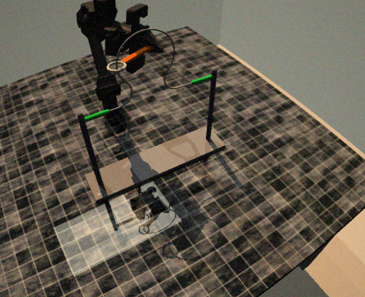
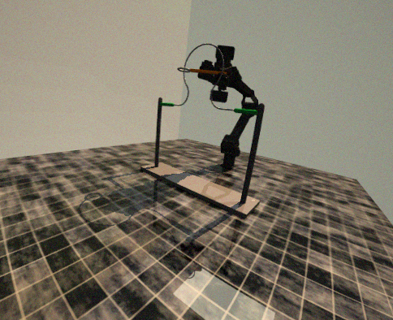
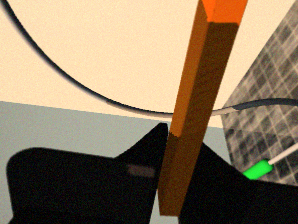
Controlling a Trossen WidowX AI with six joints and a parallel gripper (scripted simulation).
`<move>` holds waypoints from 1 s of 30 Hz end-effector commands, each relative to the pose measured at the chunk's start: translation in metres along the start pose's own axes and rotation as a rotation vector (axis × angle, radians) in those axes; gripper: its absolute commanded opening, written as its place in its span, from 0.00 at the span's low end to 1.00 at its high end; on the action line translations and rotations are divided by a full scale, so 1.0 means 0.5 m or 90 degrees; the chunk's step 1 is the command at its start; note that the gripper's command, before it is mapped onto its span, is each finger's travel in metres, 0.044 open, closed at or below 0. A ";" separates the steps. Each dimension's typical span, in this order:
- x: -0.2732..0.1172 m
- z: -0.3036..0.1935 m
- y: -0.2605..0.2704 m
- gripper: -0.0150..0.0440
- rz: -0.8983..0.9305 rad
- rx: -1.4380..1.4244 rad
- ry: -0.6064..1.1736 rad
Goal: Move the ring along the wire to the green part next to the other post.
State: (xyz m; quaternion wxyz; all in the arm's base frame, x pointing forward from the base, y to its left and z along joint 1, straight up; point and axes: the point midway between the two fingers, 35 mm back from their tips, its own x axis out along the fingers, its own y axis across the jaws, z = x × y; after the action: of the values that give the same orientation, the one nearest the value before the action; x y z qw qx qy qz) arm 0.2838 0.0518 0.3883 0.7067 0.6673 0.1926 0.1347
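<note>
The pale ring [image 1: 116,70] [image 2: 179,69] is around the thin grey wire [image 1: 173,47] [image 2: 206,44] [image 3: 65,76], on the left side of its high arch in the top and exterior views. It lies nearly flat; whether it touches the wire cannot be told. The orange handle [image 1: 130,57] [image 2: 205,71] [image 3: 202,85] runs from the ring back to my gripper [image 1: 151,47] [image 2: 226,73] [image 3: 169,131], which is shut on its far end. The left green part [image 1: 97,114] [image 2: 167,105] is below the ring, beside the left post [image 1: 90,154] [image 2: 158,134]. The right green part [image 1: 202,79] [image 2: 245,110] adjoins the right post [image 1: 211,109] [image 2: 253,154].
The posts stand on a tan base board [image 1: 166,156] [image 2: 203,187] on the checkered table [image 1: 286,162] [image 2: 329,227]. The wire's right side curves down close to my gripper in the exterior view. In the wrist view, wire crosses beyond the fingers, and a green part [image 3: 258,170] shows at right.
</note>
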 end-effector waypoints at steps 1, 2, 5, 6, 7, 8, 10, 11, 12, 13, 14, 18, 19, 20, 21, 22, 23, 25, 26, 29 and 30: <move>0.001 0.001 -0.004 0.00 -0.018 -0.028 -0.004; 0.001 0.001 -0.005 0.00 -0.023 -0.036 -0.005; 0.001 0.001 -0.008 0.00 -0.038 -0.057 -0.007; 0.002 0.001 -0.009 0.00 -0.043 -0.065 -0.007; 0.002 0.001 -0.010 0.00 -0.048 -0.072 -0.008; 0.002 0.001 -0.011 0.00 -0.053 -0.079 -0.009; 0.002 0.002 -0.013 0.00 -0.062 -0.094 -0.010; 0.002 0.002 -0.014 0.00 -0.067 -0.101 -0.011; 0.002 0.002 -0.015 0.00 -0.072 -0.109 -0.012; 0.002 0.002 -0.016 0.00 -0.077 -0.116 -0.013; 0.002 0.002 -0.017 0.00 -0.081 -0.123 -0.014; 0.002 0.003 -0.021 0.00 -0.100 -0.152 -0.017; 0.002 0.003 -0.022 0.00 -0.105 -0.160 -0.018; 0.002 0.004 -0.023 0.00 -0.109 -0.167 -0.019; 0.002 0.004 -0.024 0.00 -0.114 -0.174 -0.019; 0.001 0.004 -0.025 0.00 -0.118 -0.182 -0.020; 0.001 0.004 -0.026 0.00 -0.123 -0.189 -0.021; 0.001 0.005 -0.028 0.00 -0.132 -0.203 -0.023; 0.001 0.005 -0.029 0.00 -0.136 -0.211 -0.024; 0.001 0.006 -0.032 0.00 -0.149 -0.233 -0.026; 0.001 0.007 -0.033 0.00 -0.154 -0.240 -0.027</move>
State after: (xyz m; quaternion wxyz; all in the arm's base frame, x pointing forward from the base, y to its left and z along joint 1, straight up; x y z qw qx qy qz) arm 0.2842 0.0482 0.3733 0.8242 0.5143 0.2253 0.0740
